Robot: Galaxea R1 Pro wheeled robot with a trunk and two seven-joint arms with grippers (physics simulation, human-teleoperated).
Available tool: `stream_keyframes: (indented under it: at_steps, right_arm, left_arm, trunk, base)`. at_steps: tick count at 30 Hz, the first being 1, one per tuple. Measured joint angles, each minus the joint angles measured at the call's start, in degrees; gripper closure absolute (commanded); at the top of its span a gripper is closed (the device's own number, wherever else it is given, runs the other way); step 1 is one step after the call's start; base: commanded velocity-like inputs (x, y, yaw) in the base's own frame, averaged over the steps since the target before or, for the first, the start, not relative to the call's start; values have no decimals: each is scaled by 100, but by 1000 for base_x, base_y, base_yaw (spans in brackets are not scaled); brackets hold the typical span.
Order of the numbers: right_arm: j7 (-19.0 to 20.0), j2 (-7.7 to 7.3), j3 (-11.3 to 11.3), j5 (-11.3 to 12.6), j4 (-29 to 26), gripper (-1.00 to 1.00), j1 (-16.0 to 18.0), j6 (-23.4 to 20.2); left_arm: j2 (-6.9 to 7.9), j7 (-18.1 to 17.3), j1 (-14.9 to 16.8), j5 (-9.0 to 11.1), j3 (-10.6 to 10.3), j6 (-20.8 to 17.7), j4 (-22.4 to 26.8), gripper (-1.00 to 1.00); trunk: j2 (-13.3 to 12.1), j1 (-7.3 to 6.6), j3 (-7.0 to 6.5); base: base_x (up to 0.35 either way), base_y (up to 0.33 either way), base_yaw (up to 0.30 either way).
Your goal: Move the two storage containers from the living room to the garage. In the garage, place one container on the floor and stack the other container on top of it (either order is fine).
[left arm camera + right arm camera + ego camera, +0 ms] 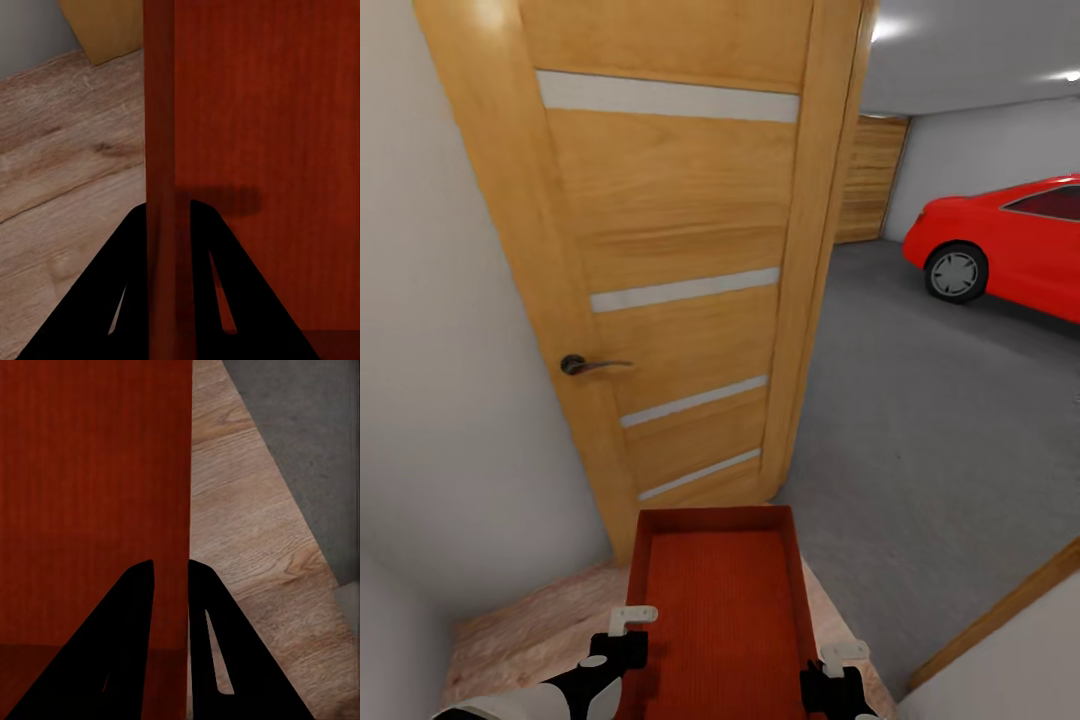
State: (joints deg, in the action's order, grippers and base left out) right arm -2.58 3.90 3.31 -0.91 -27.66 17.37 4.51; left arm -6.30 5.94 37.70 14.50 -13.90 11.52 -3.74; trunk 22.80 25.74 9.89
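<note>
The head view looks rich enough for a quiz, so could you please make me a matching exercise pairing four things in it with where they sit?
Things:
1. storage container
2. red car
3. door handle
4. left end effector

Places:
A. on the grey concrete floor, far right
B. clamped on the bin's left wall
C. carried between both arms
D. on the wooden door

Pairs: 1-C, 2-A, 3-D, 4-B

Orange-red storage container point(722, 610), open-topped, ribbed bottom, low walls, held level above wood-plank floor point(530, 625) at garage threshold. Grey concrete garage floor point(940, 400) ahead, beyond open door.
</note>
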Motion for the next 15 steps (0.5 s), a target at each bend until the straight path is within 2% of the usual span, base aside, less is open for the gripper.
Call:
stream_keyframes:
  at_steps: [10,15]
  right_arm:
    - [-22,22,0,-2,17,100,1,0]
    - [-17,17,-1,1,11,100,0,0]
  left_arm:
    - [18,-9,0,-50,38,-11,-2,100]
    - [14,-9,1,-41,30,-11,0,100]
  trunk:
    - [0,-1,-19]
    - [0,0,-29]
  base:
    - [158,237,-233]
    - [75,83,-246]
